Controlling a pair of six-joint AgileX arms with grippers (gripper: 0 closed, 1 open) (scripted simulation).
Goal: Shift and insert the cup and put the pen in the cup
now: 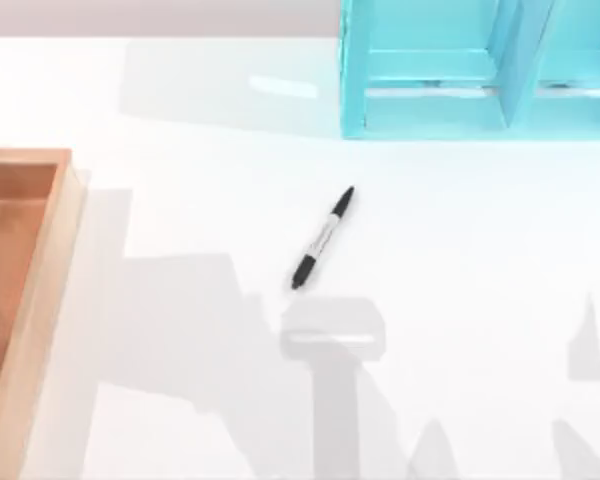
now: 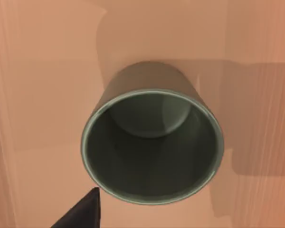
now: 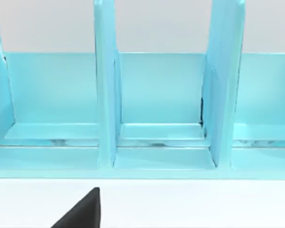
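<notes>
Directly beneath the left gripper, fingers' state impossible to tell: small olive-green cylindrical cup, upright on the wooden tray at frame left. Rigid, likely light; best pinched across the rim. Mid-frame: slim black-capped marker pen, flat, long axis lower-left to upper-right. Beyond, turquoise divided rack, faced by the right gripper, likewise untellable.

Pen on the white table, cup upright on a wooden surface.
The pen, black-capped with a pale printed barrel, lies diagonally at the top view's centre. The olive-green cup stands open-mouthed, dark and empty inside, mid-frame in the left wrist view.
</notes>
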